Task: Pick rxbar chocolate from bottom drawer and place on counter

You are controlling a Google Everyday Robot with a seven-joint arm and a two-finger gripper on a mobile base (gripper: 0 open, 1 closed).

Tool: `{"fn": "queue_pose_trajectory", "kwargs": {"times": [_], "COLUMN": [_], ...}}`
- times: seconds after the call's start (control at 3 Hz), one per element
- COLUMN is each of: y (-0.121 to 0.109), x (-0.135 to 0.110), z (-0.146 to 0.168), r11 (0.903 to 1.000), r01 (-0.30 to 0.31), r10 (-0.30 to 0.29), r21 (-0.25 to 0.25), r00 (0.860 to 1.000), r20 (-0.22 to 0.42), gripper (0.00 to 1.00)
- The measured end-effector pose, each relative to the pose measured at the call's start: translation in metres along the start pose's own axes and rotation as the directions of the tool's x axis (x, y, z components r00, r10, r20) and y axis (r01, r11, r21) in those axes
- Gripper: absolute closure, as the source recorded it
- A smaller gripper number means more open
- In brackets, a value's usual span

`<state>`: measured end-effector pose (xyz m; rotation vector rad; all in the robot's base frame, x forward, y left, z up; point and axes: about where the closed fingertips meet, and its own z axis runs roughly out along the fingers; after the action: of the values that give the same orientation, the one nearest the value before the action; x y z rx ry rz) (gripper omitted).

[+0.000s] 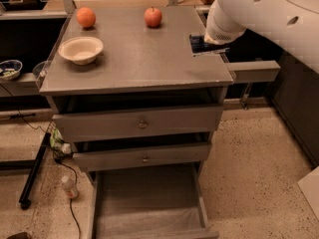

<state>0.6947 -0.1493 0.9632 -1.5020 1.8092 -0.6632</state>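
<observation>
We see the bottom drawer (144, 203) pulled well out at the foot of the cabinet, showing its plain grey floor, with a paler patch towards the front. The two upper drawers (139, 126) above it are only slightly out, each with one small round knob. On the counter (144, 63) a single cream bowl (80, 50) sits near the left edge, and we see only its pale inside. At the far left, off the cabinet, a small blue-patterned dish (9, 68) rests on a lower shelf; we cannot make out what it holds. The rxbar chocolate (198, 45) is held above the counter's right edge, a dark blue shape just under the tip of the white arm (264, 9). The gripper (208, 42) is right there at the bar, but the bulky wrist covers it, so we cannot tell how wide the claw stands, though it has hold of the bar. Towards the back of the counter lie one orange (85, 17) on the left and one apple (153, 17) near the middle, both well apart from the bar. A narrow side shelf (254, 71) juts out just beyond the arm. On the floor to the left stand one small bottle (69, 187) and a trailing cable (70, 213). In all: three drawers, one bowl, two fruits, one bar.
</observation>
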Motion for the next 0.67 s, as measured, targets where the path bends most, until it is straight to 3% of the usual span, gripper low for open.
{"fn": "queue_pose_trajectory", "kwargs": {"times": [0.67], "y": [-0.012], "x": [-0.022], "z": [0.036], "r11": [0.9978], "r01": [-0.009], "r10": [0.007], "r21": [0.066], "r00": [0.999], "r20": [0.037], "gripper": [1.0]}}
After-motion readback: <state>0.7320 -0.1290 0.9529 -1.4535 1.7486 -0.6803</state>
